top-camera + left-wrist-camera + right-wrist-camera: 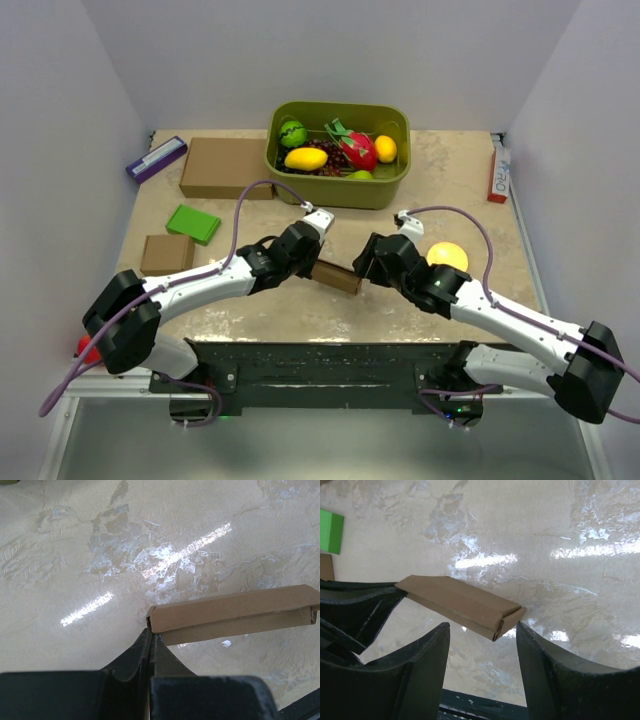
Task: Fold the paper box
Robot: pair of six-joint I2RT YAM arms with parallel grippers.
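The paper box point(336, 277) is a flat, folded strip of brown cardboard held up between the two arms above the middle of the table. My left gripper point(150, 632) is shut on the corner of its left end point(235, 612). In the right wrist view the box's other end point(460, 602) points toward my right gripper point(482, 626). That gripper is open, its fingertips on either side of the box's tip and just short of it, touching nothing. From above, the left gripper point(313, 264) and right gripper point(366, 268) face each other across the box.
A green bin point(385, 190) of toy fruit stands at the back. A large brown carton point(225, 167), a purple box point(156, 158), a green block point(193, 223) and a small brown carton point(167, 253) lie on the left. An orange ball point(447, 255) sits by the right arm, and a red-and-white box point(498, 172) at the far right.
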